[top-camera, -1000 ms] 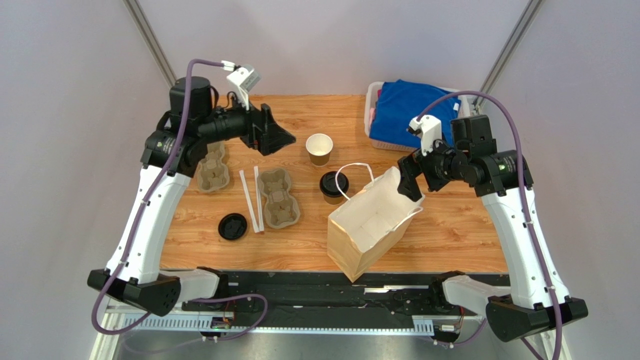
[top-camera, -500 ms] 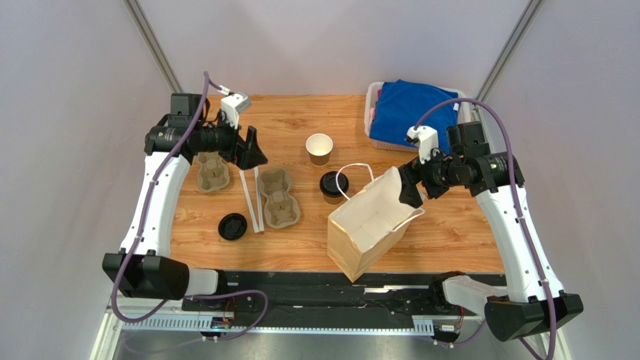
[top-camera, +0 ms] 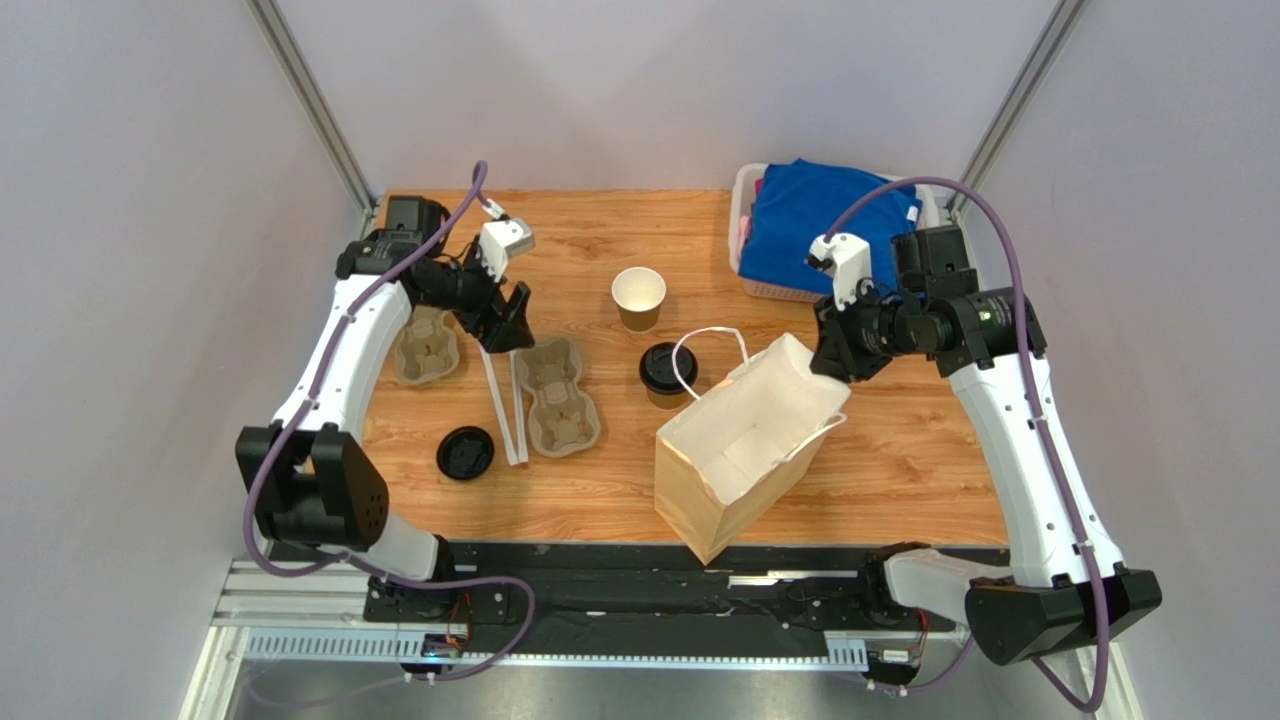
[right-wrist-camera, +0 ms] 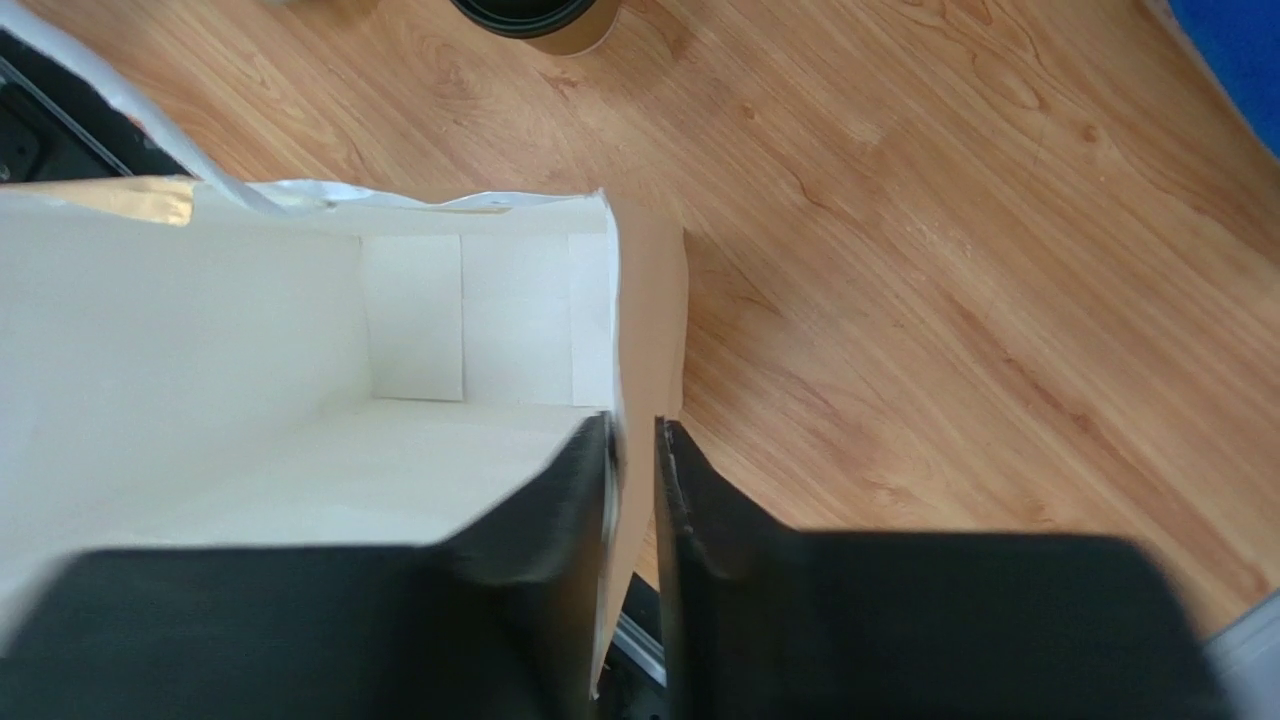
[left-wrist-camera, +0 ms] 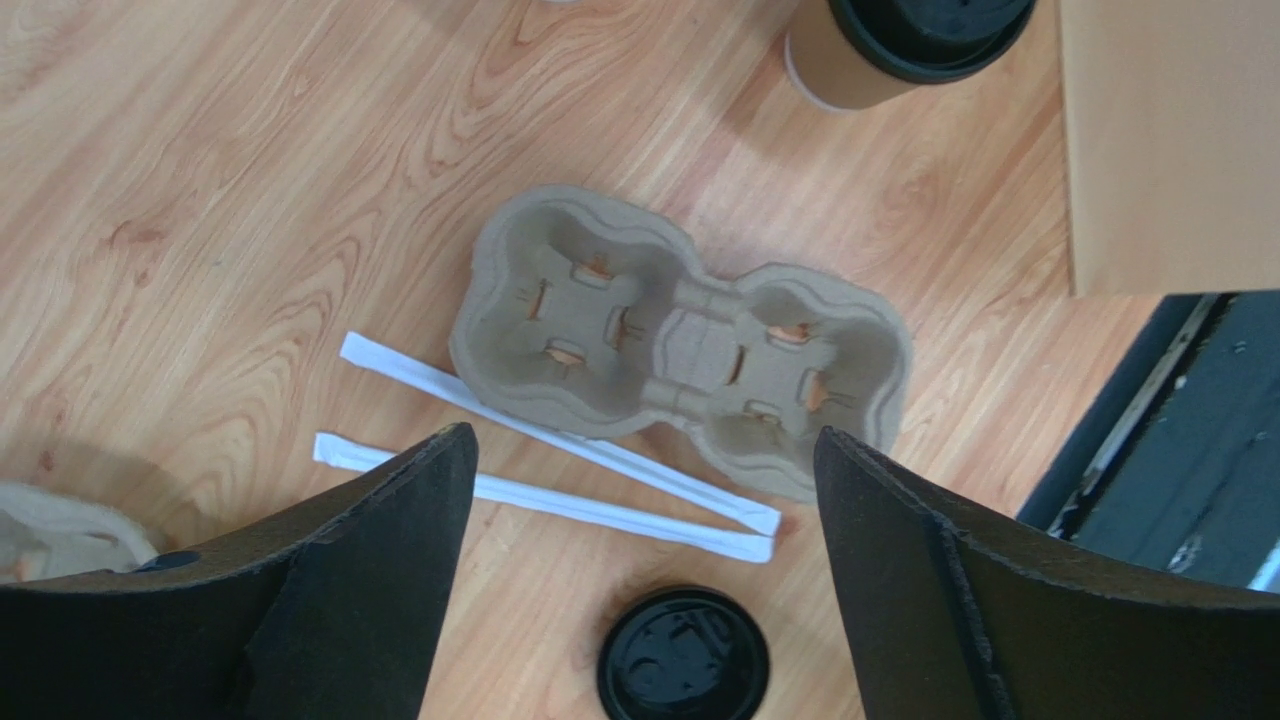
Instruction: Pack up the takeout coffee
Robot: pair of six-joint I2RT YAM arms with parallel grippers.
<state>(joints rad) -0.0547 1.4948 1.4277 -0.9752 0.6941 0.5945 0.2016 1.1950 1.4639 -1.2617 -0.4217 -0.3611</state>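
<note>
Two risks: right jaws pinch the bag (top-camera: 736, 435) wall, which may tear or tip; left jaws, spread, hover off the coffee (top-camera: 663, 371).

2 cups (top-camera: 667, 371) (top-camera: 639, 296), 2 carriers (top-camera: 559, 395) (top-camera: 425, 345), 2 straws (top-camera: 496, 402) (top-camera: 517, 393), 1 lid (top-camera: 466, 452), 1 bag (top-camera: 744, 435), 1 basket (top-camera: 742, 225)

Left pincer (top-camera: 513, 326) has moved down and left from its earlier position in the upper left of the frame, and its jaws now stand wide above the straws (top-camera: 504, 399). Right pincer (top-camera: 831, 360), previously spread, has clamped onto the upper right edge of the paper bag (top-camera: 744, 443).
</note>
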